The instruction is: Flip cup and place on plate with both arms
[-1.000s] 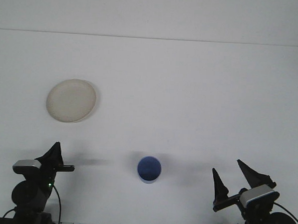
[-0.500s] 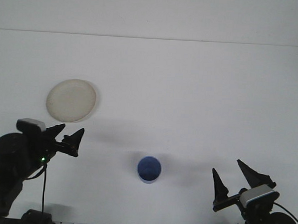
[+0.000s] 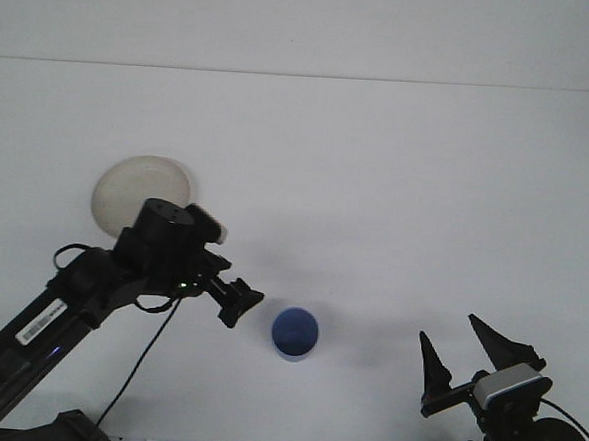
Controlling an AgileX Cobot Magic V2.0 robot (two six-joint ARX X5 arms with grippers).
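Two arms shared the white worktop (image 3: 395, 186), and little else lay on it. The blue cup (image 3: 295, 333) stood near the front edge, roughly midway between them, resting on the surface and touched by nothing. The pale plate (image 3: 138, 188) lay well off to the left and farther back; the left arm (image 3: 83, 288) reached across in front of it and hid its lower right rim. A black cable (image 3: 149, 351) hung down from that arm toward the front edge.

The left gripper (image 3: 239, 303) hung just beside the cup on its left, apart from it; whether its jaws were spread or closed I cannot tell, since they showed only as one dark block. The right gripper (image 3: 465, 353) sat low at the front right corner, well apart from the cup, its two pointed jaws standing clearly apart and holding nothing. Bare surface lay between that gripper and the cup.
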